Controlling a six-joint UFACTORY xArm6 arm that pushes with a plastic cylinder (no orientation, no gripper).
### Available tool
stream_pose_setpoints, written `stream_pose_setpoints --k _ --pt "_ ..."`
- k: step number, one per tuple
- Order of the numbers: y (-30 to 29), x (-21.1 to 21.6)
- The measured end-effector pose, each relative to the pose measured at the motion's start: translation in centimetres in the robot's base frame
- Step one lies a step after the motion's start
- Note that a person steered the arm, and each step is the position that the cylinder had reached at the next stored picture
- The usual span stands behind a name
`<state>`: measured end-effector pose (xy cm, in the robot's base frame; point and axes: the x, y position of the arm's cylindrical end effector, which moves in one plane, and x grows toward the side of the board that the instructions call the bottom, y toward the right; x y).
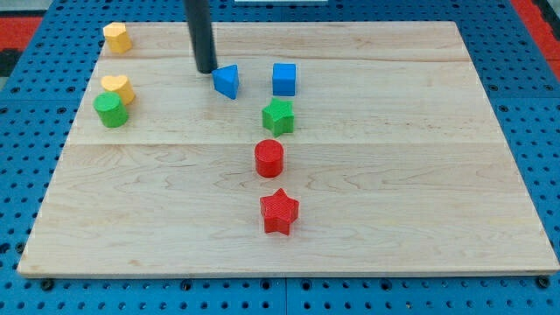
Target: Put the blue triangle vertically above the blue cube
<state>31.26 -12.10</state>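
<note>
The blue triangle [227, 80] lies on the wooden board near the view's top, left of centre. The blue cube [283, 79] sits to its right at about the same height, a small gap between them. My tip [206, 69] rests on the board just left of the blue triangle and slightly higher in the view, close to it; I cannot tell if it touches. The dark rod rises out of the view's top.
A green star [277, 116] lies just below the blue cube, then a red cylinder [269, 158] and a red star [279, 212] further down. At the view's left are a yellow block [116, 37], a yellow heart [117, 87] and a green cylinder [111, 110]. The board [437, 175] sits on a blue pegboard.
</note>
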Motion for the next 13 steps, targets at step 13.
stream_pose_setpoints --k 13 --pt "-18.3 -4.5"
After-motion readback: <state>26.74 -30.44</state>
